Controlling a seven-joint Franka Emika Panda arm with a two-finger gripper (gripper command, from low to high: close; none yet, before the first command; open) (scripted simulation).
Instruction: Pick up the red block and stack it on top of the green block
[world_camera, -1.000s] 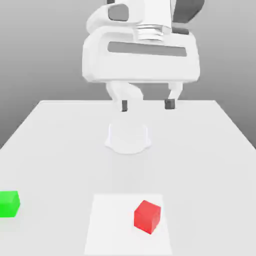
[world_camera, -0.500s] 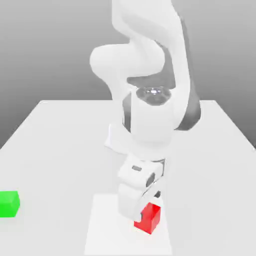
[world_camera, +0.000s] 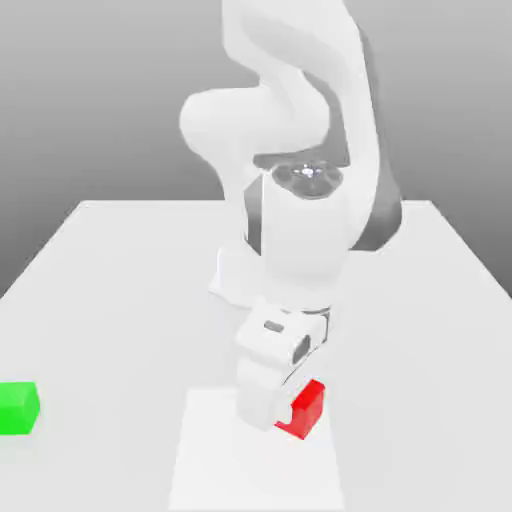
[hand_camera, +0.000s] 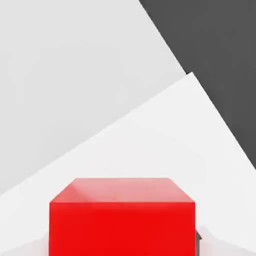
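The red block (world_camera: 308, 405) sits between the fingers of my gripper (world_camera: 290, 415), which is shut on it just above the white patch in the front middle of the table. The hand's white body hides only the left part of the block in the exterior view. From the hand view the red block (hand_camera: 121, 217) looms close, with a dark fingertip (hand_camera: 198, 240) at its side. The green block (world_camera: 18, 408) rests on the table at the exterior view's far left, well apart from the gripper.
A lighter white square patch (world_camera: 250, 470) lies on the grey-white table (world_camera: 120, 290) under the hand. The arm's base (world_camera: 232, 280) stands mid-table behind it. The hand view shows dark floor (hand_camera: 215, 50) beyond the table edge.
The arm dropped from high above the table onto the red block, the fingers closed on it, and the block now sits slightly higher than half a second ago.
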